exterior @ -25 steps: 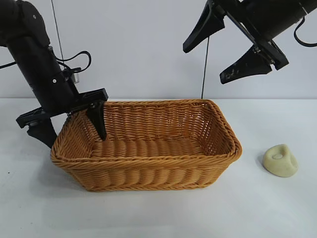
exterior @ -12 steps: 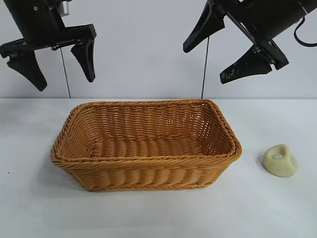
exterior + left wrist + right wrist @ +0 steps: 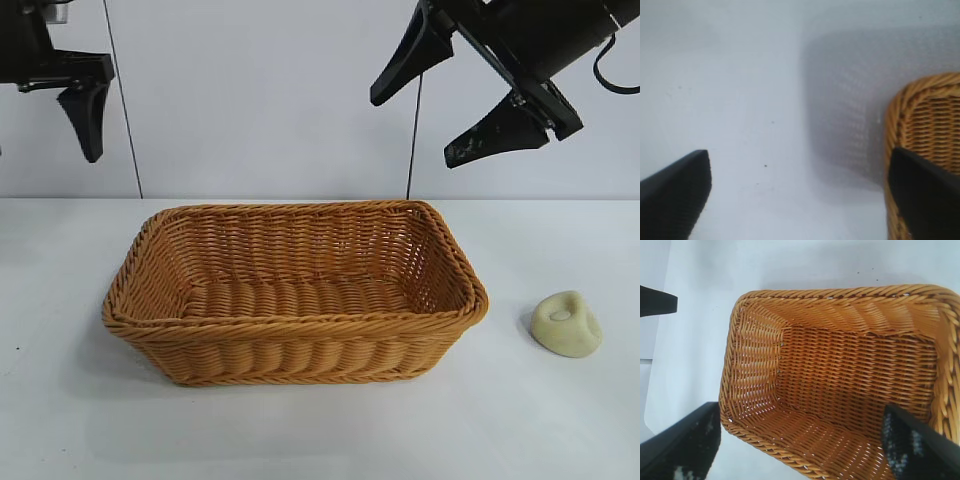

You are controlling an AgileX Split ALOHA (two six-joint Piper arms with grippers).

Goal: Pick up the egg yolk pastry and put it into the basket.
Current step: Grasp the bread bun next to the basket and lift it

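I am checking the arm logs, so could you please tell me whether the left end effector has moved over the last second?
Yes. The left end effector has risen from the basket's left rim to high above it, shifting leftward.

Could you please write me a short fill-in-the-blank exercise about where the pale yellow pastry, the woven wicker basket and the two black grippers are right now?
1. The small pale yellow egg yolk pastry lies on the white table, to the ____ of the basket in the exterior view.
2. The orange-brown woven wicker basket holds ____.
3. The right gripper hangs above the basket with its fingers ____.
4. The left gripper is raised at the exterior view's upper ____ corner.

Missing words: right; nothing; open; left
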